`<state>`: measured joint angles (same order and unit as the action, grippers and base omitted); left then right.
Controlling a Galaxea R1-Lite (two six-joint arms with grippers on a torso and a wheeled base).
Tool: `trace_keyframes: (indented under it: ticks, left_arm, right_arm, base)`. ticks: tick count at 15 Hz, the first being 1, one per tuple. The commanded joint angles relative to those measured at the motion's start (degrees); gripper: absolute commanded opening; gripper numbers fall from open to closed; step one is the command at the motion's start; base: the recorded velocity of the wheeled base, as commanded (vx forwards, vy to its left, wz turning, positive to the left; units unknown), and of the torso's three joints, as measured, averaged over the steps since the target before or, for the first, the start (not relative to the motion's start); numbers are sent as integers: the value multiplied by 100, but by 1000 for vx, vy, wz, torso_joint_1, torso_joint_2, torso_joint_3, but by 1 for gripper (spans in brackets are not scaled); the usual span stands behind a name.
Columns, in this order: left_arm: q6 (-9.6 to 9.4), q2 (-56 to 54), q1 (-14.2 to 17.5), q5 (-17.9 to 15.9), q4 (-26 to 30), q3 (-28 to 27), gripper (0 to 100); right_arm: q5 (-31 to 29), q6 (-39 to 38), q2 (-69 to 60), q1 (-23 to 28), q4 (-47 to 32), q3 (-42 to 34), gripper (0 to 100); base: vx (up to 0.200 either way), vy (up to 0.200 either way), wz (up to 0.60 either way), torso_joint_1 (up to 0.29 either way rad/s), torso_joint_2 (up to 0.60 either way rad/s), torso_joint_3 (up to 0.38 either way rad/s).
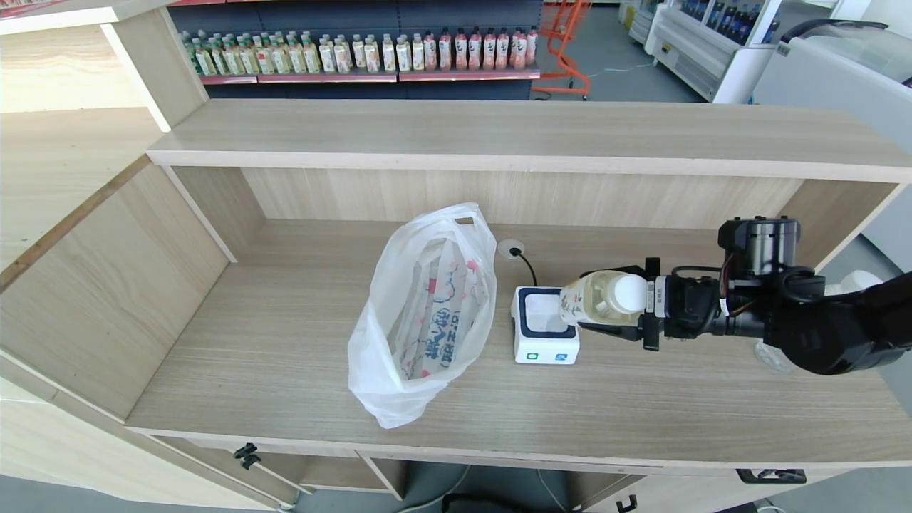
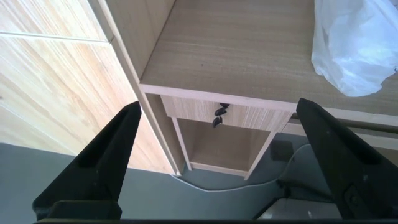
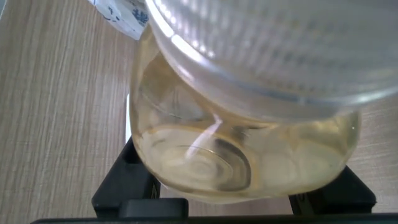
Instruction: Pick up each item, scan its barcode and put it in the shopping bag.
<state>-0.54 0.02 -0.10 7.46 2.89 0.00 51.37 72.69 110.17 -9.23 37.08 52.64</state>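
My right gripper [image 1: 618,306] is shut on a clear bottle [image 1: 598,298] of pale yellow drink with a white cap. It holds the bottle at a tilt just above the right edge of the white barcode scanner [image 1: 545,335] on the counter. In the right wrist view the bottle [image 3: 249,124] sits close up, cap nearest, with the scanner [image 3: 134,190] dark beneath it. A white plastic shopping bag [image 1: 424,313] stands open left of the scanner and has print on it. My left gripper [image 2: 217,162] hangs open in front of the counter's front edge, near the bag's bottom corner [image 2: 357,50].
The wooden counter [image 1: 285,342] has a raised back wall and side walls. A cable [image 1: 529,269] runs from the scanner to a hole in the counter. Another clear item [image 1: 773,354] stands partly hidden behind my right arm. Shelves of bottles stand far behind.
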Motion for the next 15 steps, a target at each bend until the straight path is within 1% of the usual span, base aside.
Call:
trace_keyframes:
  ticks: [1,6,13,15]
  left_arm:
    - [1,-2,1,1,1,0,100]
    - [1,-2,1,1,1,0,100]
    - [1,-2,1,1,1,0,100]
    - [1,-2,1,1,1,0,100]
  right_arm:
    - [31,-1,286,-26,1,220,0]
    - [40,-36,743,-105,1,801,0]
    - [40,-36,1147,-246,1,1258,0]
    - [40,-27,1139,-255,1,1249,0]
  base:
    - [0,0,0,0,0,0]
    - [0,0,0,0,0,0]
    - [0,0,0,0,0,0]
    - [0,0,0,0,0,0]
